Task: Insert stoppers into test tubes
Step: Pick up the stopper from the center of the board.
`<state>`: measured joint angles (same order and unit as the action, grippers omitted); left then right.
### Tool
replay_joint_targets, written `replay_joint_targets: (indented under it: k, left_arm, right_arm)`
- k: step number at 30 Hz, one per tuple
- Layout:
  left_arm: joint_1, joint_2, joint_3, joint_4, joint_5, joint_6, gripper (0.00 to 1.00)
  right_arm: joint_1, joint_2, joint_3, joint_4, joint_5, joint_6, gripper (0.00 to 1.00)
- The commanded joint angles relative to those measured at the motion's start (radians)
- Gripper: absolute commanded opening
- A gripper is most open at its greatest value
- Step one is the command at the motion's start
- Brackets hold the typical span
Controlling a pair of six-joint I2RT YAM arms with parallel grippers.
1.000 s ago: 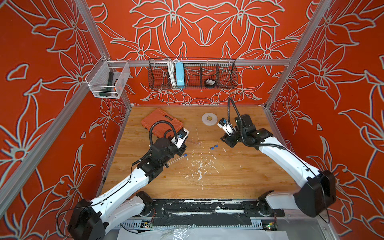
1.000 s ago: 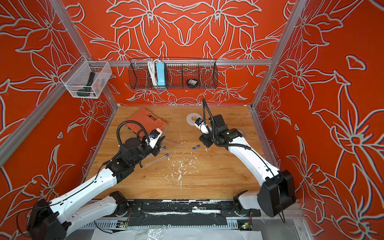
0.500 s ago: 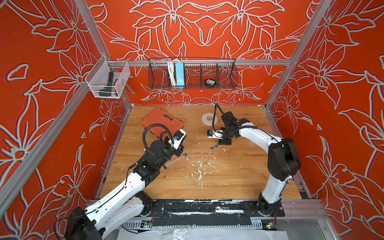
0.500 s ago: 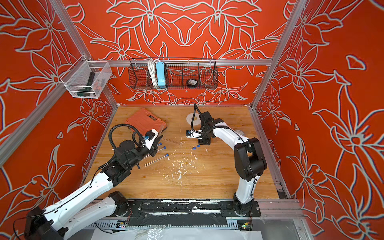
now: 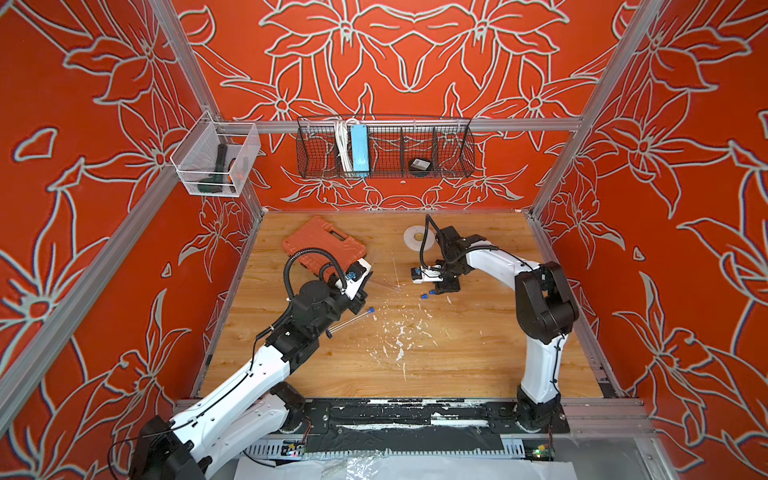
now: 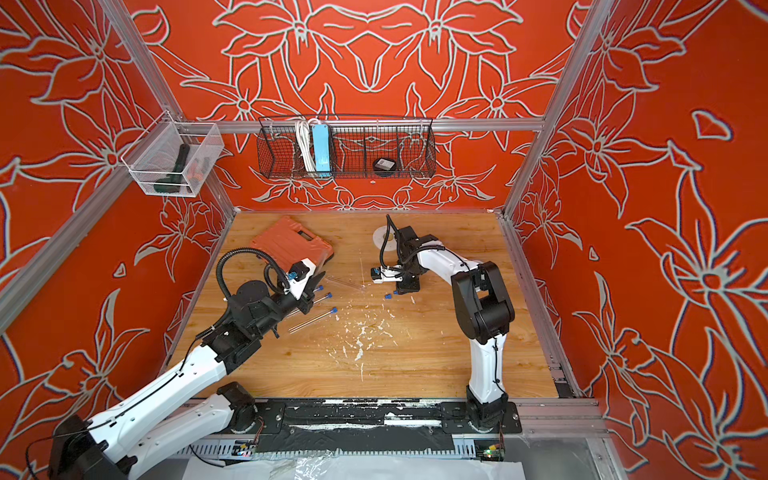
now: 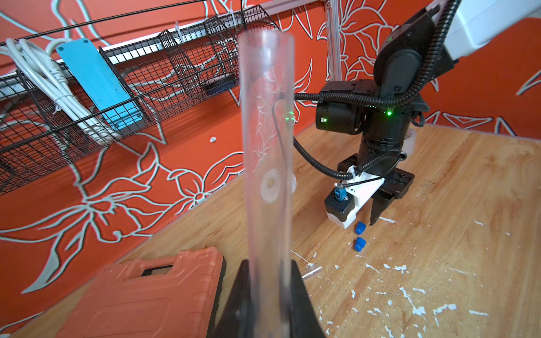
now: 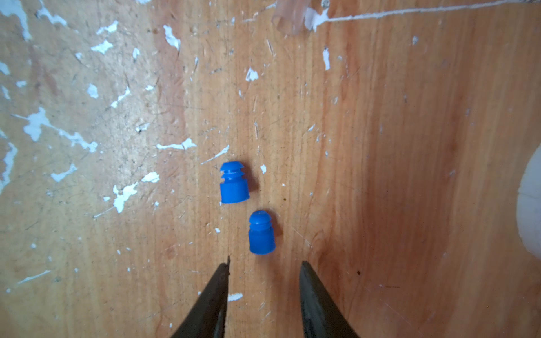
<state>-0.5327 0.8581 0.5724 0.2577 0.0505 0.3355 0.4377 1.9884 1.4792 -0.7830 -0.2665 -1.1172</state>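
Blue nearer stopper (image 8: 261, 232) lies on the wooden table (image 8: 380, 146), just ahead of the right gripper (image 8: 265, 263). Farther stopper (image 8: 234, 183) sits just beside it, not touching. Right gripper's fingers are spread, with nothing between them. Left gripper (image 7: 270, 263) pinches a transparent test tube (image 7: 268, 146), its open end pointing away from the fingers. In a top view, a capped tube (image 6: 311, 321) lies on the table near the left gripper.
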Motion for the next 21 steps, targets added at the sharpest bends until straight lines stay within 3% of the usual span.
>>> replay_joint_targets:
  k: [1, 21]
  left_arm:
    - [0.01, -0.005, -0.005, 0.037, 0.02, -0.01, 0.0]
    - [0.016, -0.007, -0.009, 0.034, 0.041, -0.007, 0.0]
  right_arm:
    - [0.008, 0.027, 0.024, -0.04, -0.02, -0.036, 0.4]
    - [0.019, 0.096, 0.038, -0.038, -0.004, -0.04, 0.3]
